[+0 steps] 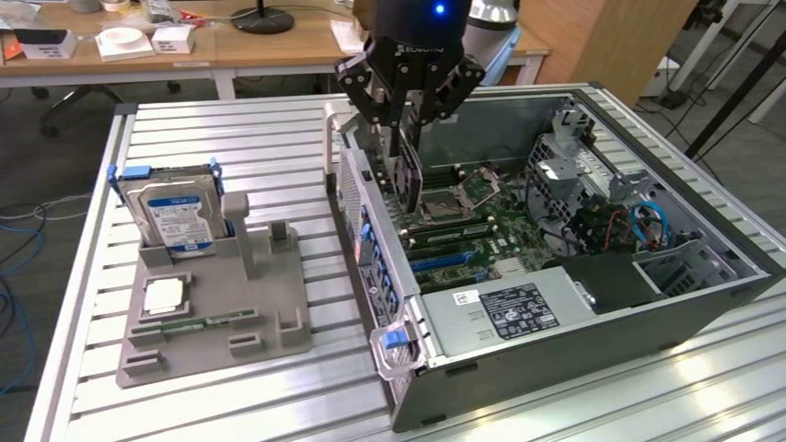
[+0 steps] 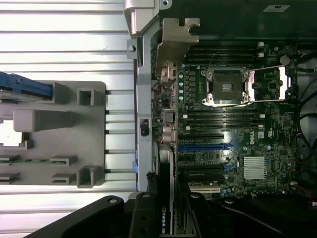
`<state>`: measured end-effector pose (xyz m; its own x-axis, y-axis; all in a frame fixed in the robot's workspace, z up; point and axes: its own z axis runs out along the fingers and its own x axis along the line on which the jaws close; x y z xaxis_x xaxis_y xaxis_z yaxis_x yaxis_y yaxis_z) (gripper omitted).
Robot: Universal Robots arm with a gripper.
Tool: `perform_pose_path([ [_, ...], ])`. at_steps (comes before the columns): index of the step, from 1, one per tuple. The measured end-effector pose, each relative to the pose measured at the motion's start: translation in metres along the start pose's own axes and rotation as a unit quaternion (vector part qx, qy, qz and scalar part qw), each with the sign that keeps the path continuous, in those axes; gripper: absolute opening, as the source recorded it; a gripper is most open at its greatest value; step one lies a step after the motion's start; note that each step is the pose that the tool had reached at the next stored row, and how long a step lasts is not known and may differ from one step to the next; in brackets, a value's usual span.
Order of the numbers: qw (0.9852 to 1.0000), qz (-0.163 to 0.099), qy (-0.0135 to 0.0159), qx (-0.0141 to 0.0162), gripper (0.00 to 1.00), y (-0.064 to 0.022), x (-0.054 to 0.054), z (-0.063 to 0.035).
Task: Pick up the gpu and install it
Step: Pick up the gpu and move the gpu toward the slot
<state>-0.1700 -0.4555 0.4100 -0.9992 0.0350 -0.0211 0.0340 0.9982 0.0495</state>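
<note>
Layout as we saw it: the fixture (image 1: 209, 345) lay on the table (image 1: 221, 129) at the exterior view's left, with the open computer case (image 1: 590, 354) just beside it at the right. The hard drive (image 1: 179, 212) stood upright at the fixture's far end; the processor (image 1: 166, 296) and memory stick (image 1: 209, 322) lay flat before it. The gripper (image 1: 403, 115) held the gpu (image 1: 407, 180) upright over the motherboard (image 1: 479, 241), near the case wall facing the fixture.

A robotics lab. A robot hand (image 1: 403, 124) hangs over an opened computer case (image 1: 590, 345) on a slatted table (image 1: 221, 138), desks (image 1: 246, 44) behind.
</note>
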Motion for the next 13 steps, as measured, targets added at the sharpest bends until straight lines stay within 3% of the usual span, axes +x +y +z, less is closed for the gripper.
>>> perform_pose_path([
  [13,1.0000,0.000,0.0000,0.0000,0.26,0.0006,-0.016,0.0004],
])
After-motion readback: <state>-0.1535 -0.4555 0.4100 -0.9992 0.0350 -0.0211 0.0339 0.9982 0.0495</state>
